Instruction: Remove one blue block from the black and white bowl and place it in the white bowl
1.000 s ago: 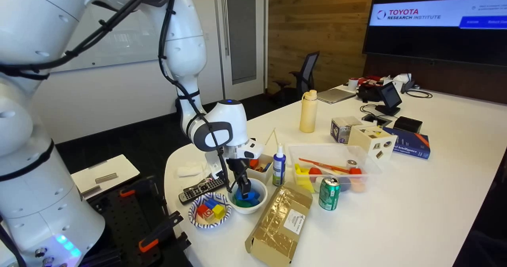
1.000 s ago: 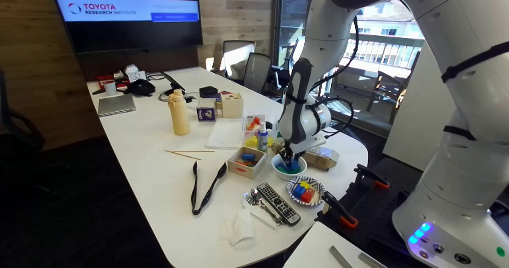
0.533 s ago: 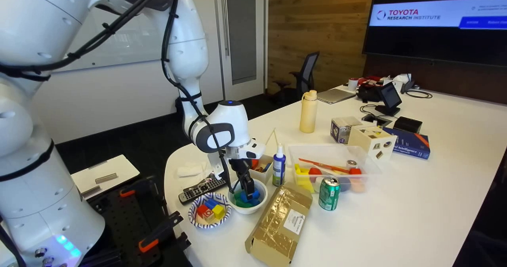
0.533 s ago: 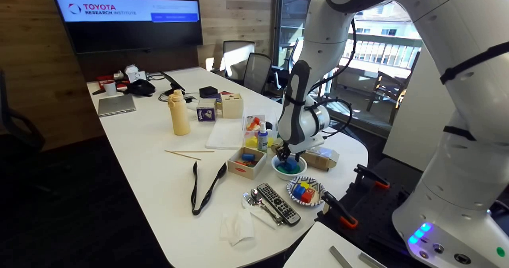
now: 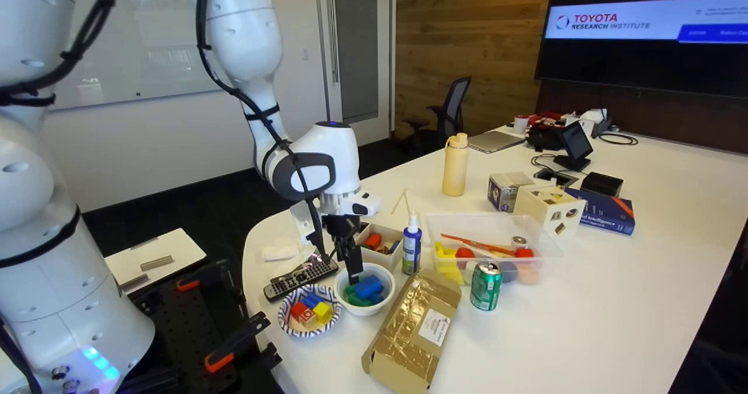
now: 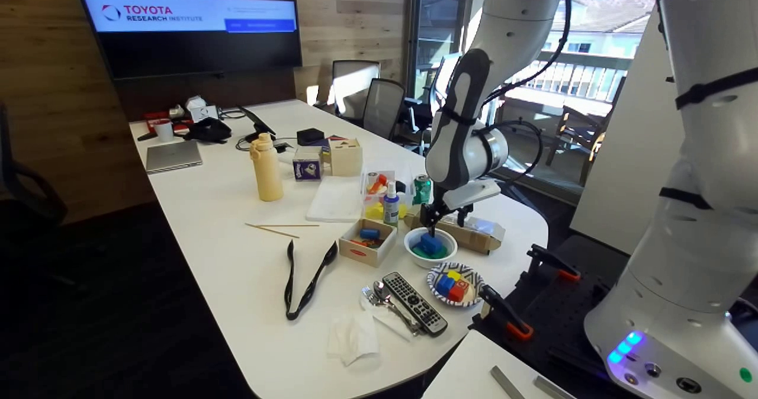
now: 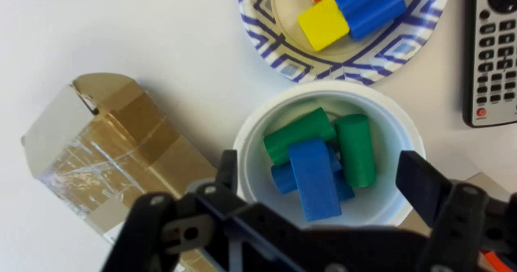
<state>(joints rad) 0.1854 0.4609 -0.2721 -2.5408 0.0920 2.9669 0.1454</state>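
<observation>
The white bowl (image 7: 387, 143) holds a rectangular blue block (image 7: 315, 183), which rests across other blue pieces beside two green cylinders (image 7: 355, 151). My gripper (image 7: 319, 163) is open above this bowl, its fingers wide apart with nothing between them. In an exterior view, the gripper (image 6: 447, 226) has its fingertips just over the rim. Next to the white bowl stands the black and white bowl (image 7: 291, 66), whose pattern looks bluish in the wrist view. Inside it are blue blocks (image 7: 371, 7), a yellow block (image 7: 323, 24) and a red one, partly cut off there.
A brown cardboard box (image 5: 415, 329) lies close beside the white bowl. A remote (image 5: 301, 280) is near both bowls. Behind stand a small open box (image 6: 367, 245), a spray bottle (image 5: 412, 245), a clear bin (image 5: 491, 236) and a green can (image 5: 486, 286).
The fingers have opened and let go of the blue block, which stays in the white bowl. My gripper has then risen and drawn back toward the robot's base.
</observation>
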